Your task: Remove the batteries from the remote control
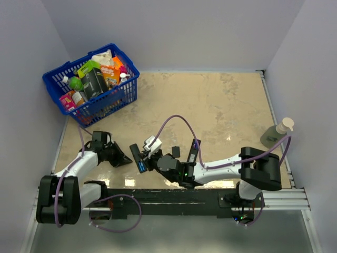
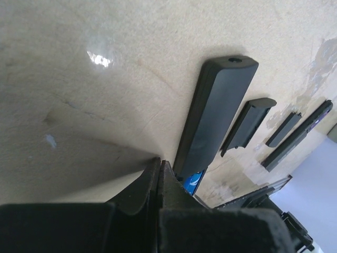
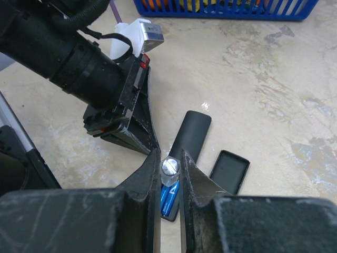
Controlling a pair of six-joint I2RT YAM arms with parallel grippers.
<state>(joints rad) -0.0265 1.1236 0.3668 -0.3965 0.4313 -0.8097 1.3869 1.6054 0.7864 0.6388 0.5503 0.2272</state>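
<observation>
A loose cover (image 3: 229, 171) lies on the desk (image 3: 253, 68) beside the remote control (image 3: 190, 132). The right gripper (image 3: 169, 157) angles down, jaws pinching a blue battery (image 3: 169, 168) at the remote's open end; the left gripper (image 2: 159, 167) has its jaws pressed together.

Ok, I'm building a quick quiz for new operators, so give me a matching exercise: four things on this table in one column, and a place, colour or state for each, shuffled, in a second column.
Things:
1 basket
2 soap bottle
3 battery
4 loose black cover

Descriptions:
A pinched between the right fingers
B blue, at the far left corner of the table
C lying flat beside the remote
D standing at the right edge

Pairs: 1-B; 2-D; 3-A; 4-C
</observation>
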